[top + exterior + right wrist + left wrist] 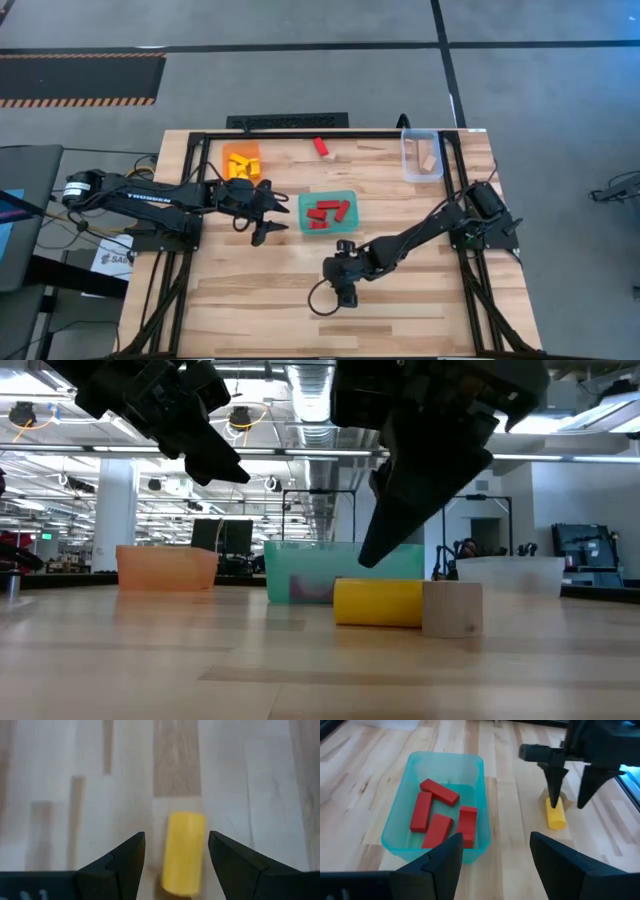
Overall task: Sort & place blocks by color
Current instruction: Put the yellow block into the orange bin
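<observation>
A yellow cylinder (184, 852) lies on its side on the table, with a pale wood cube (452, 609) right beside it. My right gripper (176, 850) hangs open just above the cylinder, pointing down, one finger on each side, touching nothing. In the left wrist view it stands over the cylinder (555, 812). My left gripper (268, 230) is open in the air left of the teal tray (347, 195), which holds several red blocks (439, 815). A red block (321, 146) lies near the table's far edge.
The orange tray (241, 152) at the far left holds yellow blocks. The clear tray (408, 160) at the far right holds pale wood blocks. Bare table lies along the near edge. The two grippers are close together, with the teal tray just beyond them.
</observation>
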Controlling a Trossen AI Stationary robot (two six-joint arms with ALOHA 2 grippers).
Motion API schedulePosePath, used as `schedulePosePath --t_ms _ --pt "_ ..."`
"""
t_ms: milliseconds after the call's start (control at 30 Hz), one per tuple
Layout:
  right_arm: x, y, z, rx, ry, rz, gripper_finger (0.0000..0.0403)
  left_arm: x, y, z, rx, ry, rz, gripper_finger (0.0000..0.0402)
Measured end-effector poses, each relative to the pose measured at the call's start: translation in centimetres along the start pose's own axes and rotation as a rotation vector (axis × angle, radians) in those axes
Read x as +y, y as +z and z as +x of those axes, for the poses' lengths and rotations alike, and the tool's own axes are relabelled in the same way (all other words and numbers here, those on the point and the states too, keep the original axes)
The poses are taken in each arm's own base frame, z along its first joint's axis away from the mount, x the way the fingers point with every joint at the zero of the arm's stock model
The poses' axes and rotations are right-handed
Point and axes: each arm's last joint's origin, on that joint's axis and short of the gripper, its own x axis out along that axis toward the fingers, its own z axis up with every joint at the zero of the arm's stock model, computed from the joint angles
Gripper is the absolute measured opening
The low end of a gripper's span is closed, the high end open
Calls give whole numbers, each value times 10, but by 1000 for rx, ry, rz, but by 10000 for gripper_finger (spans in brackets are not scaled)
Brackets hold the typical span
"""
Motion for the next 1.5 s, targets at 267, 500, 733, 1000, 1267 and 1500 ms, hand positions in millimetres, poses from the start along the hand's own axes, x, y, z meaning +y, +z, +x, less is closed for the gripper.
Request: schedulePosePath --t_ms 267,500,733,1000,1267,1500 --pt "-8 -2 20 8 -38 18 241 0 0 0 0 8 -22 217" --pt "-11 -8 34 40 -50 10 242 0 -1 0 9 7 -44 217" --pt "-13 -8 33 36 -91 46 148 0 -1 0 8 6 -57 217" --pt "-12 0 11 -3 -81 79 110 14 10 -15 -85 -2 -163 217" --pt "-21 17 -58 -235 -190 66 110 21 37 -29 -345 -166 -217 217" --pt "-48 -36 -83 -452 -210 288 110 23 42 -17 -406 -195 -260 217"
